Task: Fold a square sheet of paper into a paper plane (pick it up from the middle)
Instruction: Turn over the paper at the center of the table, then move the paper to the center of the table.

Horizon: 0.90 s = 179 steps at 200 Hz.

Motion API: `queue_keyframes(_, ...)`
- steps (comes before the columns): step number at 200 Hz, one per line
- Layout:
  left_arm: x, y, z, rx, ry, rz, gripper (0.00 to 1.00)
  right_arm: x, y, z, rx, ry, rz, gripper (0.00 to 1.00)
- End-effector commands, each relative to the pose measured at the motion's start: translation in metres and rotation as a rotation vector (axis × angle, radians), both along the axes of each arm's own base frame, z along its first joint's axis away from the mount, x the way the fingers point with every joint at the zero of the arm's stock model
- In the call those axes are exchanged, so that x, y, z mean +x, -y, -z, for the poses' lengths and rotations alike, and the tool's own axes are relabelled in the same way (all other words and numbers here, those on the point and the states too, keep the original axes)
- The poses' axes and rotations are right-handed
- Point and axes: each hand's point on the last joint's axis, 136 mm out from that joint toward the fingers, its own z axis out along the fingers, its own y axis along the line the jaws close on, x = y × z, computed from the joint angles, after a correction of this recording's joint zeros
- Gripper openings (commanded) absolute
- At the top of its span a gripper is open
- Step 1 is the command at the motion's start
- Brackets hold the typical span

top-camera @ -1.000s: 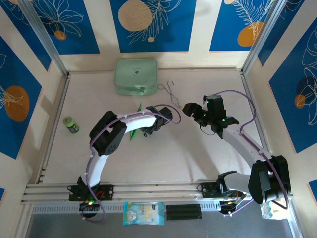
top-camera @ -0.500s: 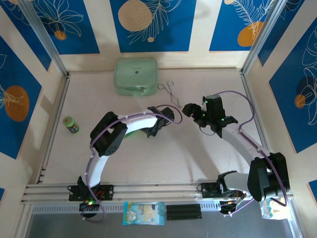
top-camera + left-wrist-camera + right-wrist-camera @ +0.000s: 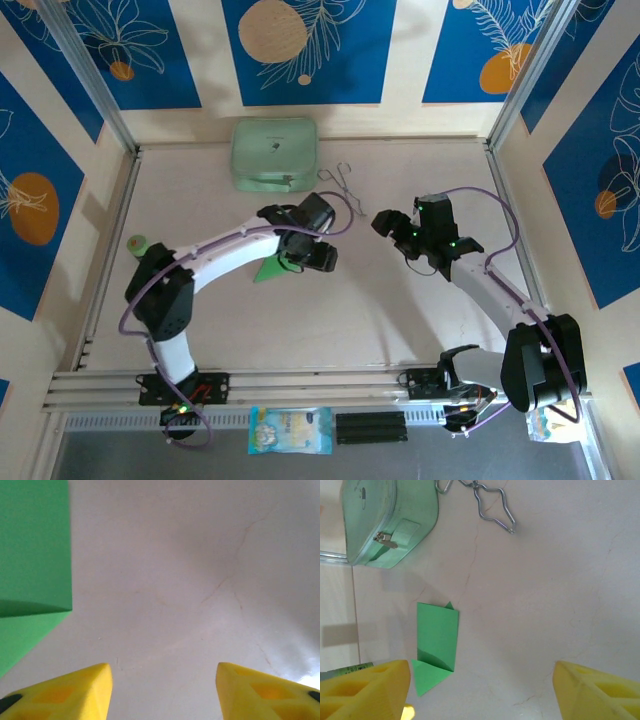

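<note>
The bright green sheet of paper [image 3: 437, 635] lies on the table, folded into a narrow strip with a triangular point at one end. In the top view the paper [image 3: 268, 268] peeks out just left of my left gripper [image 3: 312, 255]. That left gripper [image 3: 162, 680] is open over bare table, with the paper [image 3: 30, 555] off to its left and untouched. My right gripper [image 3: 392, 228] hovers to the right of the paper. Its yellow fingers [image 3: 365, 690] stand wide apart, so the right gripper [image 3: 482, 680] is open and holds nothing.
A pale mint case [image 3: 274, 153] sits at the back of the table, with wire tongs [image 3: 345, 185] just right of it. A small green canister [image 3: 138, 243] stands at the left, beside my left arm's elbow. A snack packet [image 3: 290, 430] lies beyond the near rail.
My left gripper has opened and let go of the paper, which now lies flat. The left arm's elbow swung out to the left. The right arm barely moved.
</note>
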Motion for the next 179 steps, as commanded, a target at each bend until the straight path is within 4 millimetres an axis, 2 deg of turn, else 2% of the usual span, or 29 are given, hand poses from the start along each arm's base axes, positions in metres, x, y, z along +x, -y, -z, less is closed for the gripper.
queue_keyframes(1, 0.019, -0.021, -0.001, -0.112, -0.012, -0.098, 0.61, -0.002, -0.006, -0.002, 0.033, -0.028, -0.018, 0.75)
queue_keyframes(17, 0.032, -0.045, 0.008, -0.144, -0.013, -0.179, 0.62, -0.003, -0.013, 0.000, 0.039, -0.040, -0.039, 0.75)
queue_keyframes(39, 0.042, -0.063, 0.026, -0.181, -0.042, -0.241, 0.61, -0.005, -0.021, 0.004, 0.027, -0.064, -0.056, 0.75)
queue_keyframes(69, 0.047, -0.073, 0.049, -0.186, -0.086, -0.277, 0.60, -0.005, -0.030, 0.005, 0.010, -0.072, -0.067, 0.76)
queue_keyframes(101, 0.054, -0.091, 0.070, -0.086, -0.057, -0.295, 0.60, -0.003, -0.042, 0.007, -0.005, -0.087, -0.092, 0.76)
queue_keyframes(141, 0.052, -0.086, 0.087, -0.088, -0.086, -0.254, 0.58, 0.001, -0.054, 0.010, -0.010, -0.104, -0.123, 0.75)
queue_keyframes(179, 0.035, -0.077, 0.097, -0.144, -0.156, -0.250, 0.51, 0.006, -0.051, -0.006, -0.029, -0.054, -0.133, 0.75)
